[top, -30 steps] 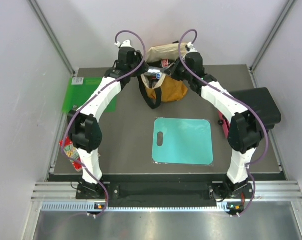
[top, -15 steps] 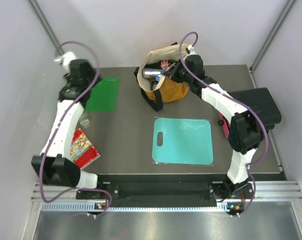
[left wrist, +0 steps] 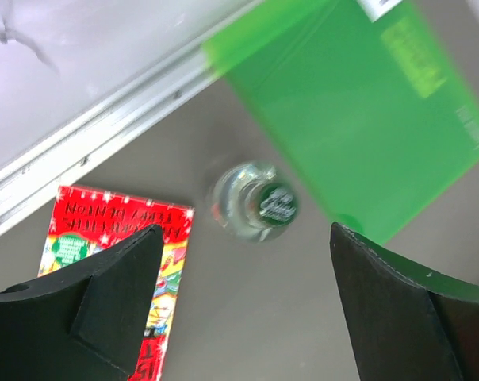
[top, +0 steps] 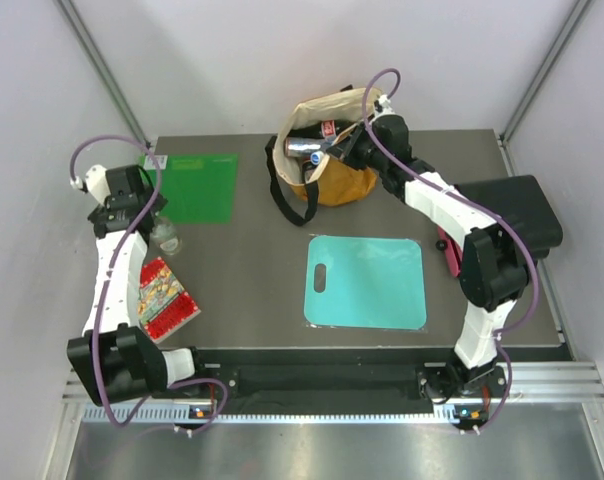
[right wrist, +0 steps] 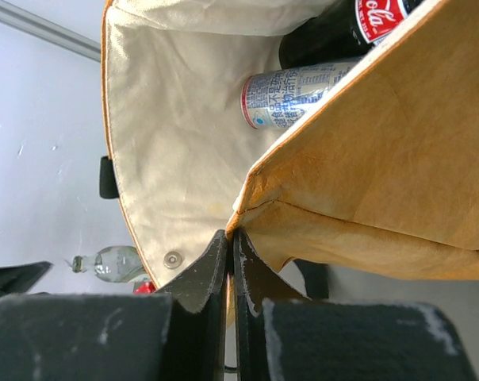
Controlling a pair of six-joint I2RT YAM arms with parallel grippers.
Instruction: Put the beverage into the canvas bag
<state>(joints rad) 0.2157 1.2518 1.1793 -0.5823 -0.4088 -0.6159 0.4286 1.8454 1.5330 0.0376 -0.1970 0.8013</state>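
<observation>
The canvas bag stood far back on the table, rim pinched by the right gripper, holding a silver can and "ola"-labelled bottle. Left gripper gaped over a green-capped bottle.

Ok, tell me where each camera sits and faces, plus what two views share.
Top external: above, behind the robot, looking down on the table; both arms show.
Left wrist: looks down on a clear bottle; open left gripper frames it.
Right wrist: looks into the canvas bag; right gripper pinches its rim.
Shared: top and left wrist both show the bottle.
</observation>
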